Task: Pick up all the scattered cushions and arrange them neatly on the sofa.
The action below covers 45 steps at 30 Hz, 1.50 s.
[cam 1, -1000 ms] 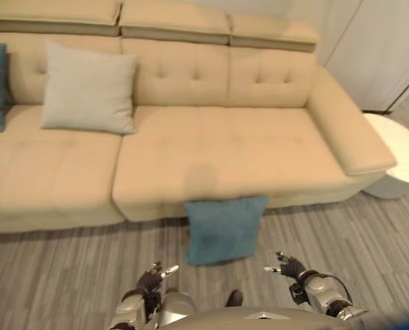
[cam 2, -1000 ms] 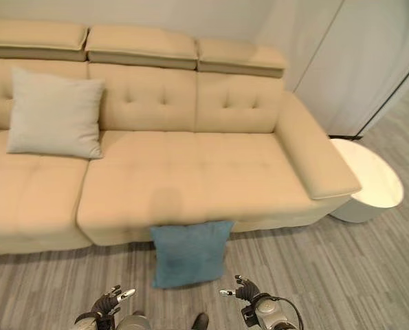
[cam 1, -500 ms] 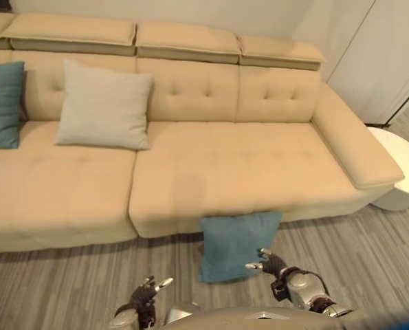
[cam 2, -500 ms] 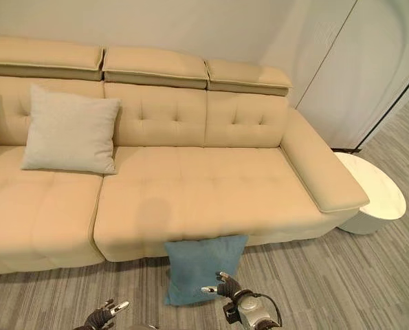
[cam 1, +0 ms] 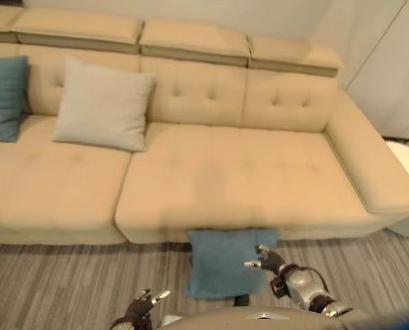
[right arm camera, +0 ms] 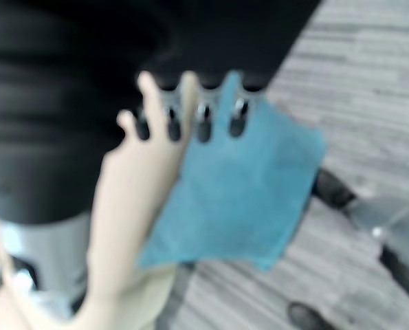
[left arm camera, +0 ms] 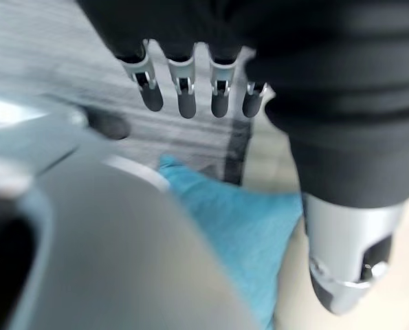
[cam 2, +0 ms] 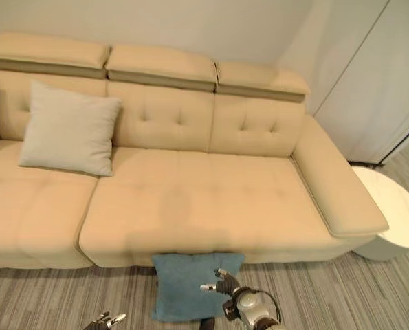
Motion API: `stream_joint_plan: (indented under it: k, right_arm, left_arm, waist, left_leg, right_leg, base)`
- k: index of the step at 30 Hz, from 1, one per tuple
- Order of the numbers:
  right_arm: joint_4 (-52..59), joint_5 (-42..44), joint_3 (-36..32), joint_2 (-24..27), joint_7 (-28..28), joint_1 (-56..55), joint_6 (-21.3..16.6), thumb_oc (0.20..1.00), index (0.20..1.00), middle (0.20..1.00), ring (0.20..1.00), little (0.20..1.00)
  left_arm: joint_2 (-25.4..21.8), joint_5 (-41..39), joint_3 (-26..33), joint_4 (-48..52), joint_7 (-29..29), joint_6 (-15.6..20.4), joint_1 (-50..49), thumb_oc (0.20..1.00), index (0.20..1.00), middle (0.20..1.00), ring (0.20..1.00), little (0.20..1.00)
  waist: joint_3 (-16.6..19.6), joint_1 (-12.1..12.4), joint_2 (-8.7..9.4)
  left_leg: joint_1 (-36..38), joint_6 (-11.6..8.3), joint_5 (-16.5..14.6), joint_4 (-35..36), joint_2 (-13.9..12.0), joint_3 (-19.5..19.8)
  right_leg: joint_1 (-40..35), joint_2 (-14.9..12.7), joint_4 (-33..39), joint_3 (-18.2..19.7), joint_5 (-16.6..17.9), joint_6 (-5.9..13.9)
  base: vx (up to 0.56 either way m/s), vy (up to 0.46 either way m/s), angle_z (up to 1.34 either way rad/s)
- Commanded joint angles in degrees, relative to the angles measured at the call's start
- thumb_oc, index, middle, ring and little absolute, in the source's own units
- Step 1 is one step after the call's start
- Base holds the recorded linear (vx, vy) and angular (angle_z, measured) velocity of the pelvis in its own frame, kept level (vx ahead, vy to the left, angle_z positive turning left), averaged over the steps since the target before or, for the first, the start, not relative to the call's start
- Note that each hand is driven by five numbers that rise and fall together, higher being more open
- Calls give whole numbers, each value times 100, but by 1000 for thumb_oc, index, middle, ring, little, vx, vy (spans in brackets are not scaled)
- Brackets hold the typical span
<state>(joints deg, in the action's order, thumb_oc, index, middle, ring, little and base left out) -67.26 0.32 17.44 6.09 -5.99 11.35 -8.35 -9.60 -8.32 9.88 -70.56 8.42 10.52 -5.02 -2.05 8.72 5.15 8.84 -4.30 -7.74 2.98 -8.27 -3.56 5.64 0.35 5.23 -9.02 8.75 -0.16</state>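
Scanning from the left, we found one teal cushion (cam 1: 3, 97) and a beige cushion (cam 1: 102, 104) already propped against the sofa (cam 1: 245, 172) back. Our left hand (cam 1: 141, 306) hung low over the floor (cam 1: 67, 282), fingers loosely spread, gripping nothing. The scattered teal cushion (cam 1: 226, 261) leaned on the floor against the sofa's front edge. Our right hand (cam 1: 267, 258) hovered at that cushion's right side, fingers open and relaxed, nothing pinched. Judging from this, we feared a one-sided grab: soft fabric could fold or slip from spread fingers, and a push instead of a grip could shove it under the seat edge. Farther right stood a white side table (cam 2: 396, 220), which a wide swing might clip.
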Motion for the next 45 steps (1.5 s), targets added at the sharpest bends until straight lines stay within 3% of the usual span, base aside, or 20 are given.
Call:
stream_joint_plan:
  k: [1,7,8,10,12,13,14,16,19,25,28,36,45]
  right_arm:
    - [92,24,-46,-25,54,310,-119,1000,1000,1000,1000,1000]
    - [169,41,-52,20,3,244,-99,1000,1000,1000,1000,1000]
    - [230,49,-65,41,-35,152,-87,1000,1000,1000,1000,1000]
    - [223,83,-130,101,-19,91,-80,1000,1000,1000,1000,1000]
    - [106,109,-215,155,22,78,-115,1000,1000,1000,1000,1000]
    - [40,115,-310,178,47,30,-121,1000,1000,1000,1000,1000]
    - [106,117,-350,198,53,-24,-119,1000,1000,1000,1000,1000]
    - [110,100,-330,164,14,72,-65,1000,1000,1000,1000,1000]
    - [232,76,-293,-33,-20,48,-68,1000,1000,1000,1000,1000]
    - [265,62,-194,-119,-20,208,-44,1000,1000,1000,1000,1000]
    - [385,39,-134,-129,-48,225,-51,1000,1000,1000,1000,1000]
    - [395,59,-150,15,1,225,-71,1000,1000,1000,1000,1000]
    - [895,250,-83,535,366,894,-61,1000,1000,1000,1000,1000]
  left_arm:
    - [-55,-40,-69,265,56,170,419,1000,1000,1000,1000,1000]
    - [-15,-33,-171,512,89,138,424,1000,1000,1000,1000,1000]
    - [-74,6,-232,467,84,110,463,1000,1000,1000,1000,1000]
    - [-56,-17,-257,514,90,99,483,1000,1000,1000,1000,1000]
    - [31,-29,-262,446,61,96,577,1000,1000,1000,1000,1000]
    - [87,-29,-291,413,82,70,559,1000,1000,1000,1000,1000]
    - [71,-73,-291,450,146,66,505,1000,1000,1000,1000,1000]
    - [120,-29,-117,188,114,61,440,1000,1000,1000,1000,1000]
    - [-64,42,-133,44,96,95,453,1000,1000,1000,1000,1000]
    - [-233,-30,-45,182,86,122,401,1000,1000,1000,1000,1000]
    - [-254,-38,-46,67,49,125,430,1000,1000,1000,1000,1000]
    - [-29,-106,-12,454,-41,213,378,1000,1000,1000,1000,1000]
    - [-199,-299,466,1820,-711,135,773,1000,1000,1000,1000,1000]
  waist:
    - [-227,27,113]
    - [-170,-51,60]
    - [-143,-143,70]
    - [-218,-159,130]
    - [-291,-127,180]
    - [-320,-28,191]
    - [-348,72,193]
    - [-317,257,158]
    - [-228,240,206]
    - [-290,322,134]
    - [-290,171,52]
    - [-359,125,142]
    - [-1334,288,45]
  left_leg:
    - [-140,164,1276,202,166,206]
    - [-104,165,1286,202,66,160]
    - [-58,139,1392,202,-46,-3]
    - [-252,141,1385,-281,-51,22]
    - [-549,91,1344,-545,-44,-47]
    - [-793,50,1173,-232,149,-78]
    - [-1003,40,1215,-50,271,-103]
    - [-1104,-70,1265,-430,281,213]
    - [-899,-9,1348,-205,381,205]
    - [-547,58,1358,-291,452,151]
    - [-362,63,1329,19,425,246]
    - [-408,74,1247,202,276,153]
    - [-695,-30,1370,199,188,132]
  right_leg:
    - [-210,-353,-256,223,-182,469]
    - [-211,-283,-266,205,-190,478]
    - [-257,-265,-235,202,-204,470]
    - [-360,-337,-204,173,-150,461]
    - [-565,-402,-94,128,-138,456]
    - [-788,-412,-23,141,-218,423]
    - [-878,-406,-23,209,-210,423]
    - [-982,-466,-27,314,-151,347]
    - [-933,-513,-36,353,-186,316]
    - [-902,-741,-363,165,-241,320]
    - [-579,-719,-435,321,-269,340]
    - [-417,-634,-23,172,-227,405]
    - [-267,-572,-220,165,-151,457]
  base:
    - [91,-105,5]
    - [56,-52,13]
    - [44,-77,9]
    - [27,-110,60]
    - [33,-29,72]
    - [84,66,63]
    - [126,172,63]
    - [84,270,-23]
    - [34,264,-121]
    - [26,169,-33]
    - [75,39,-35]
    - [73,-98,16]
    - [-80,-40,-3]
